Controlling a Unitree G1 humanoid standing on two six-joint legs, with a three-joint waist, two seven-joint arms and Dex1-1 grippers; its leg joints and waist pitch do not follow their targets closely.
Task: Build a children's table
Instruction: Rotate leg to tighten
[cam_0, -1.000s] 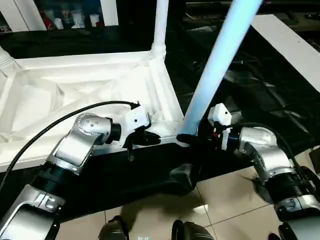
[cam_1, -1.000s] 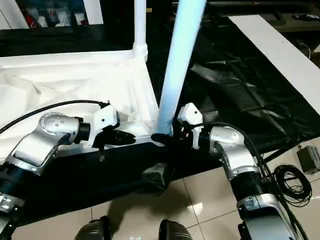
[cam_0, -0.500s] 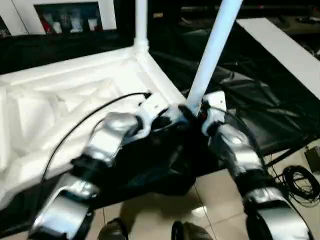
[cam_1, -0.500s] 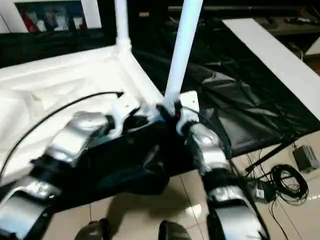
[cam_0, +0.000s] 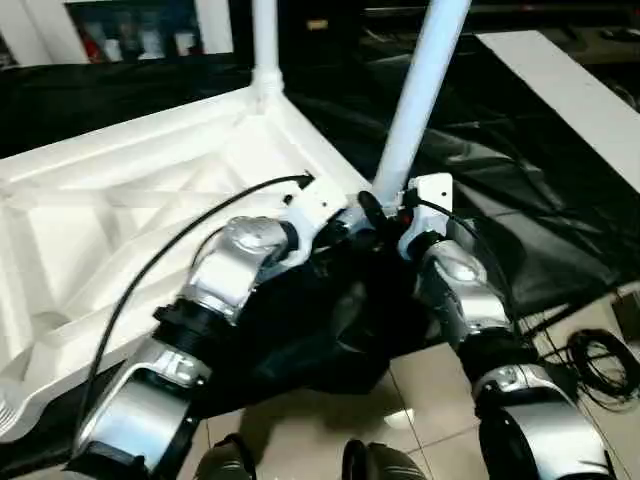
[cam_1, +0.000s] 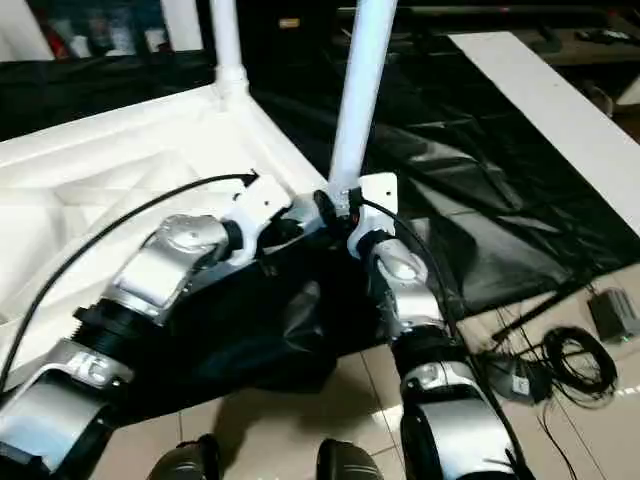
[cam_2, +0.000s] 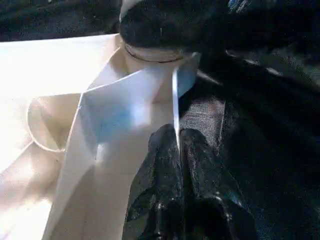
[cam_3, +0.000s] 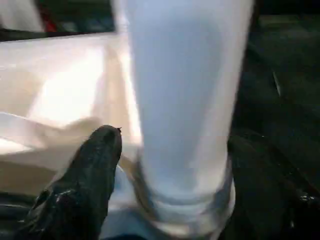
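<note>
The white tabletop (cam_0: 120, 220) lies upside down with its ribbed underside up. One white leg (cam_0: 265, 40) stands upright in the far corner socket. A second leg (cam_0: 417, 100) stands in the near right corner socket (cam_2: 150, 65), leaning a little to the right. My right gripper (cam_3: 175, 165) is open around this leg's flared base, one black finger (cam_3: 85, 185) on each side and a slim gap between. My left gripper (cam_2: 177, 150) is at the same corner, shut on the thin wall of the tabletop's rim. The two grippers nearly meet there.
A black sheet (cam_0: 520, 200) covers the work surface under the tabletop and hangs over its near edge. A long white board (cam_0: 570, 90) lies at the back right. Cables (cam_1: 570, 365) and a small grey box (cam_1: 610, 315) lie on the tiled floor at the right.
The tabletop has turned. My left gripper has moved right to the near corner, next to the leg's base. The leg stands steeper than before, and my right gripper's jaws have widened a little.
</note>
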